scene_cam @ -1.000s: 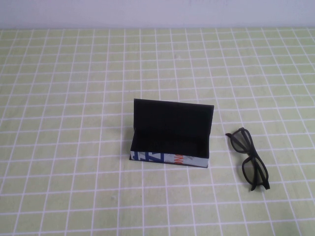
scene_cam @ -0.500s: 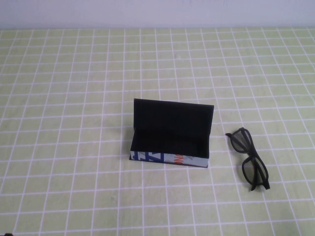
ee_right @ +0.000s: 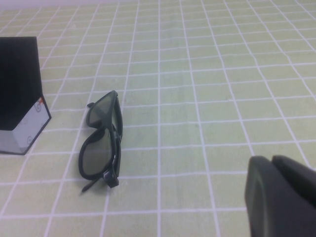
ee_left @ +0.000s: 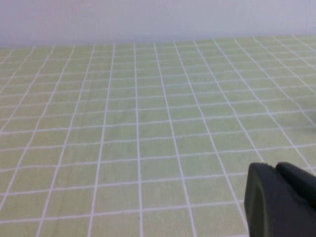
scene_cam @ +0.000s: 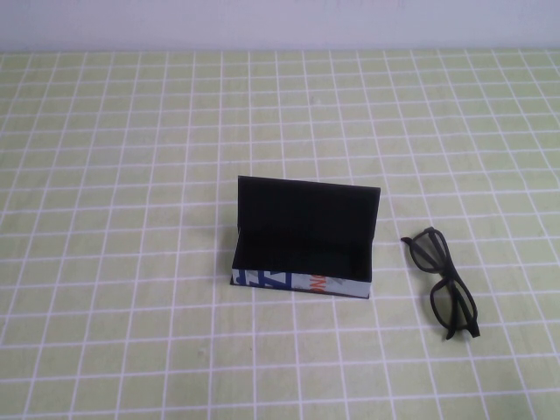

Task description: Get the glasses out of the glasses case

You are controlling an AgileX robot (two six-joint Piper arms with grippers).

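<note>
The glasses case [scene_cam: 302, 282] stands open in the middle of the table, lid [scene_cam: 306, 210] upright at the back, its black inside empty. The glasses [scene_cam: 452, 306] lie folded on the cloth just right of the case, apart from it. In the right wrist view the glasses [ee_right: 95, 159] lie beside the case's end [ee_right: 17, 89]. My right gripper [ee_right: 271, 159] is shut and empty, back from the glasses and clear of them. My left gripper [ee_left: 275, 166] is shut and empty over bare cloth. Neither gripper shows in the high view.
A green cloth with a white grid [scene_cam: 131, 175] covers the table. A pale wall [scene_cam: 280, 22] runs along the far edge.
A small dark bit at the lower left edge of the high view half a second ago is gone. The case and glasses have not moved.
</note>
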